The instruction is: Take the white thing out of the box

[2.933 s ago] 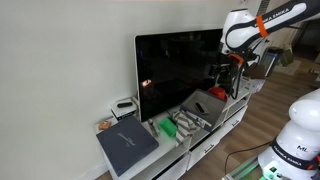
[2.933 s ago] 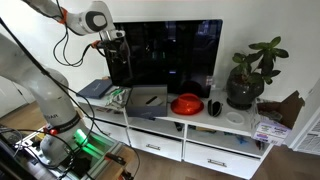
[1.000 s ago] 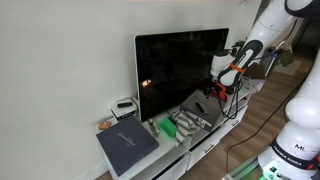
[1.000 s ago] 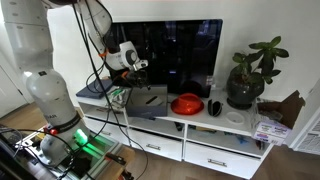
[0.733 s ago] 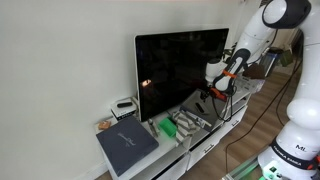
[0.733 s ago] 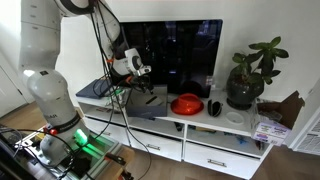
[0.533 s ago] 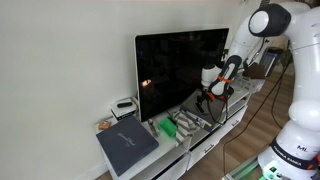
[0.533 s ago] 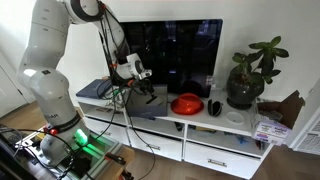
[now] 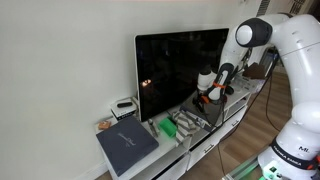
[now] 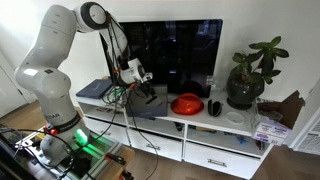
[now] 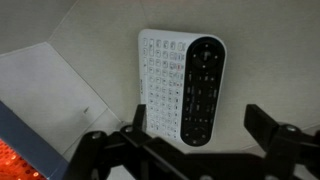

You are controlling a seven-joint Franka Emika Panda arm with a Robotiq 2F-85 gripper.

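White thing is plainly visible in the wrist view, lying flat in the box. The gripper (image 11: 200, 125) hangs just above the box (image 10: 152, 101). Its two dark fingers (image 11: 137, 120) stand wide apart and hold nothing.

Directly under the gripper, in the wrist view, the white thing with a dark top (image 11: 180, 85) lies flat on a grey surface. The long axis of this gadget runs from top to bottom of that view, at right angles to the line from finger to finger. A red part (image 11: 18, 160) shows at the lower left corner of the same view.

In both exterior views the arm (image 10: 48, 62) rises from its base, bends at the top and slopes steeply down to the box, with the wrist pointing downward. In an exterior view the red part (image 9: 214, 93) sits at the end of the box away from the dark grey case (image 9: 127, 145). Behind the box stands a black television (image 9: 180, 62). Farther from the box, on the same cabinet, is a potted plant (image 10: 248, 75).
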